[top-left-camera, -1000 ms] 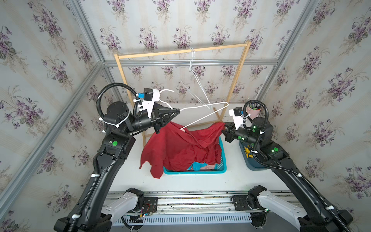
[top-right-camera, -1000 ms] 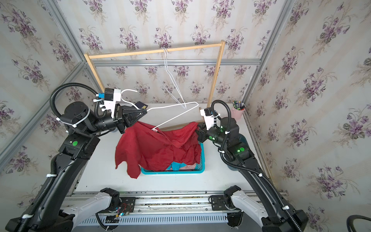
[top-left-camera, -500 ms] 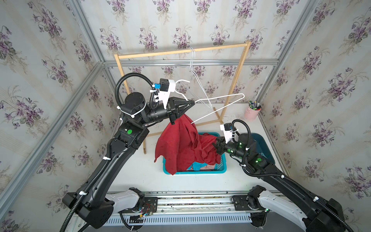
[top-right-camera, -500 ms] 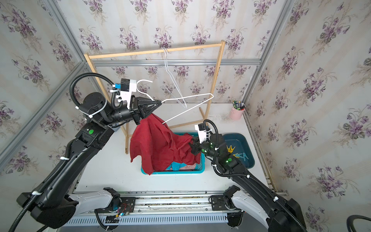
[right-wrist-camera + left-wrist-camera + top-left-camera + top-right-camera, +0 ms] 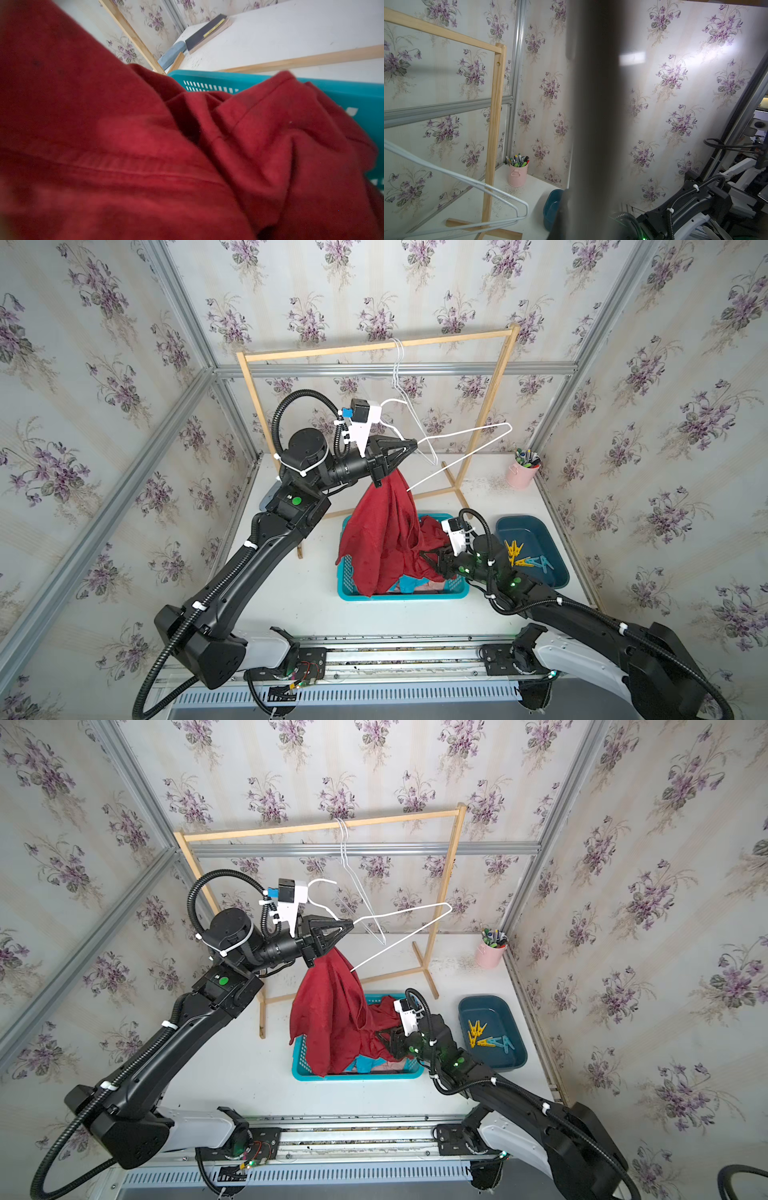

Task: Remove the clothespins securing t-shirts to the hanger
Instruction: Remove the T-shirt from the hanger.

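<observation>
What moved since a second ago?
The left tool, shut on the white hanger, carried it toward the wooden rack, so the red t-shirt now dangles longer. The right tool sank lower, over the teal basket; whether it let go of the shirt is unclear. The clothespins in the dark tray, the rack and the basket stayed put.

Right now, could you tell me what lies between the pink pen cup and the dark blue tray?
Nothing but bare table separates the cup and the tray, seen in both top views.

Matt, soft cloth t-shirt [image 5: 386,539]; glossy plastic basket [image 5: 399,596]; bare pale wood rack [image 5: 332,348]; smooth coated-wire hanger [image 5: 465,432].
</observation>
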